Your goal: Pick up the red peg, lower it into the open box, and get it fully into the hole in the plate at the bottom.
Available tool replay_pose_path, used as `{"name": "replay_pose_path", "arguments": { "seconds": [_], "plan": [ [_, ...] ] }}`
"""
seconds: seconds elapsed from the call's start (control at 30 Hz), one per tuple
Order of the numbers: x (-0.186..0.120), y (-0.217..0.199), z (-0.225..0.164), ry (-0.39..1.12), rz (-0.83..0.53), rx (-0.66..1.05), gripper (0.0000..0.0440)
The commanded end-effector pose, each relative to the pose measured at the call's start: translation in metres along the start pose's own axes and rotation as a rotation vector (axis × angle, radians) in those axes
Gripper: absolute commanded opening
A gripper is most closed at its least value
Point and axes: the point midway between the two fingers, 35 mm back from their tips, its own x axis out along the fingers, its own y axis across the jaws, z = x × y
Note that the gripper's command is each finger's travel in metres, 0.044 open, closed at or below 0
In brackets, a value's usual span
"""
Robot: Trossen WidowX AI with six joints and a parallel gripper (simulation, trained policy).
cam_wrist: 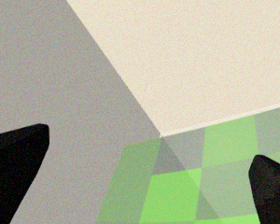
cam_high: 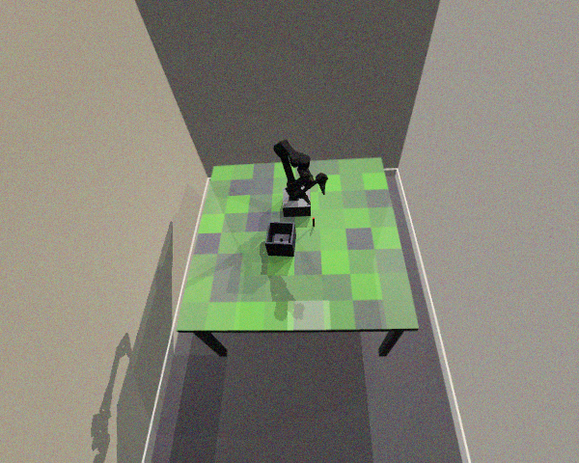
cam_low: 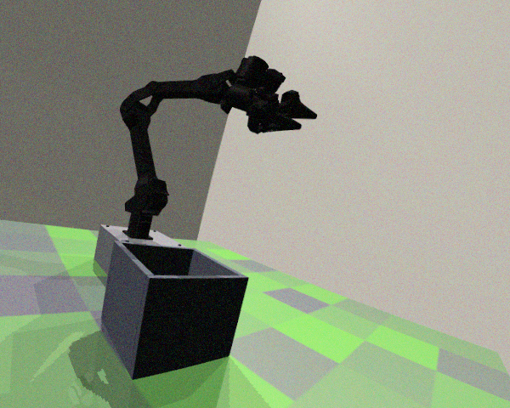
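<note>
The red peg (cam_high: 313,219) stands upright on the table, right of the box, in the top view; its near side is dark. It does not show in the exterior view or the wrist view. The open dark box (cam_high: 280,249) (cam_low: 189,320) stands in front of the arm's base. In the top view a small dark hole shows in the plate (cam_high: 276,237) at its bottom. My gripper (cam_high: 316,198) (cam_low: 308,121) (cam_wrist: 153,152) is wide open and empty, high above the table, with its fingers apart and away from peg and box.
The arm's base block (cam_high: 296,210) (cam_low: 104,254) stands just behind the box. The table (cam_high: 335,257) (cam_low: 308,336) has a green and grey checkered top. Walls rise beyond its back and sides. A far part of the table (cam_wrist: 175,196) shows between the fingers in the wrist view.
</note>
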Motion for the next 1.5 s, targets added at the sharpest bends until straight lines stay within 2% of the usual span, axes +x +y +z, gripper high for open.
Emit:
{"name": "replay_pose_path", "arguments": {
  "seconds": [0.0,0.37,0.83,1.47],
  "plan": [
    [0.005,-0.015,-0.015,0.062,-0.047,0.051,0.0440],
    [0.002,-0.066,-0.068,0.278,-0.249,0.279,0.0440],
    [-0.020,-0.109,-0.135,0.501,-0.558,0.589,0.0440],
    [-0.056,-0.131,-0.213,0.643,-1.019,0.908,0.0440]
  ]
}}
